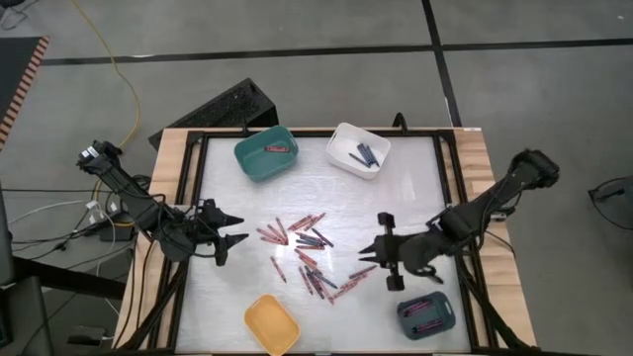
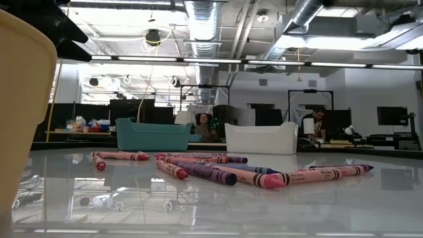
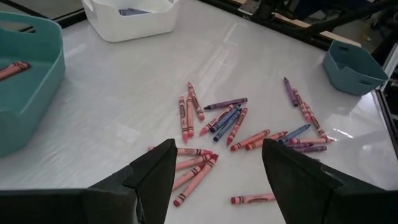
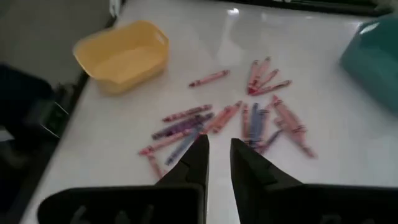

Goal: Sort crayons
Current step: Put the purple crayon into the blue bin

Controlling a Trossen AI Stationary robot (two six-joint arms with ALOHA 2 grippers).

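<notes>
Several red, pink and blue-purple crayons lie flat and scattered on the white table top, mid-table; they also show in the low view. My left gripper hovers open at the left of the pile, pointing toward it, its fingers partly apart over bare table beside the crayons. My right gripper hangs above the table at the right of the pile, tilted down toward it. Its fingers stand close together with a narrow empty gap. Neither gripper touches a crayon.
A teal bin with a red crayon and a white bin with blue ones stand at the far side. A yellow bin and a blue-grey bin with pink crayons stand near the front edge. A black frame borders the table.
</notes>
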